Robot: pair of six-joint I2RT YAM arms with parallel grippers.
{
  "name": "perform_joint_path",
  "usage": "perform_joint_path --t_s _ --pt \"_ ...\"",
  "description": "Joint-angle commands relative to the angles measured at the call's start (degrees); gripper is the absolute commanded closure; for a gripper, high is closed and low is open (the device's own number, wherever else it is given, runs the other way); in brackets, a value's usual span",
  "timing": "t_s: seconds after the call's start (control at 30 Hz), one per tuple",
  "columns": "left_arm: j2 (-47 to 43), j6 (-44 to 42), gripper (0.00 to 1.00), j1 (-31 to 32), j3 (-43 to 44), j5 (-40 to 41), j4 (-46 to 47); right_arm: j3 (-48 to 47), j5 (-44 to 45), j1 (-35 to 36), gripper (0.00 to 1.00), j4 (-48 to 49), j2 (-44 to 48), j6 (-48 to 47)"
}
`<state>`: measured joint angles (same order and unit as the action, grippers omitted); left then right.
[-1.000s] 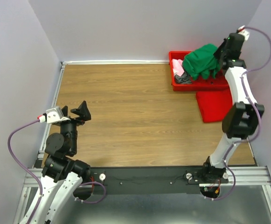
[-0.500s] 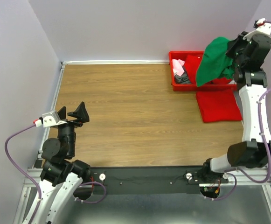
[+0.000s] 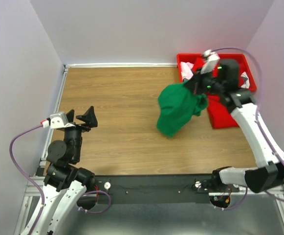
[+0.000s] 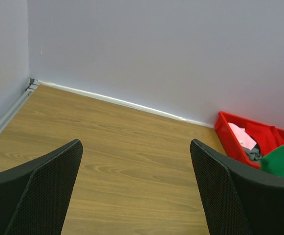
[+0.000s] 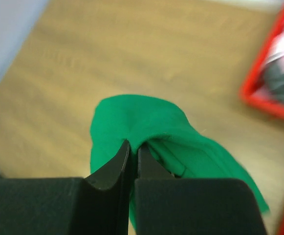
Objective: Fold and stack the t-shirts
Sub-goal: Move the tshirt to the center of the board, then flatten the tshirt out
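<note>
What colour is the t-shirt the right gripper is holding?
Solid bright green; the t-shirt shows best in the top external view.

- Even, diffuse light fills the overhead view; the wooden table [image 3: 122, 112] reads bright and flat, without glare or hard shadows; the pale walls [image 3: 146, 29] darken gently toward the corners.
- The hanging green t-shirt [image 3: 176, 110] is richly coloured there, though its outline is slightly smeared.
- The left wrist view is clear at distance; the wall is evenly lit; the fingers [image 4: 39, 196] of the left gripper [image 4: 136, 144] loom dark at the bottom, their mesh texture still legible.
- The right wrist view is the softest; wood grain streaks with blur; the red bin [image 5: 273, 73] smears at the right edge; cloth sharpens near the right gripper [image 5: 132, 146], whose black fingers are underexposed.
</note>
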<state>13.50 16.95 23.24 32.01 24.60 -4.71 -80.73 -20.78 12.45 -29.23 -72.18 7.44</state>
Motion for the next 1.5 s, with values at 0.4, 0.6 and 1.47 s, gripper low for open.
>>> perform_joint_path --t_s 0.4,0.6,1.47 --pt "19.1 0.4 0.05 0.0 2.3 -16.4 -1.5 -17.0 17.6 27.7 0.31 1.5 -36.2 10.3" --pt "27.9 7.2 0.1 4.6 6.7 -23.8 -7.0 -6.0 30.2 24.1 0.19 1.2 -26.8 11.9" --pt "84.4 15.6 0.52 41.4 30.5 -15.2 -28.2 36.9 36.2 15.0 0.01 1.6 15.5 21.6"
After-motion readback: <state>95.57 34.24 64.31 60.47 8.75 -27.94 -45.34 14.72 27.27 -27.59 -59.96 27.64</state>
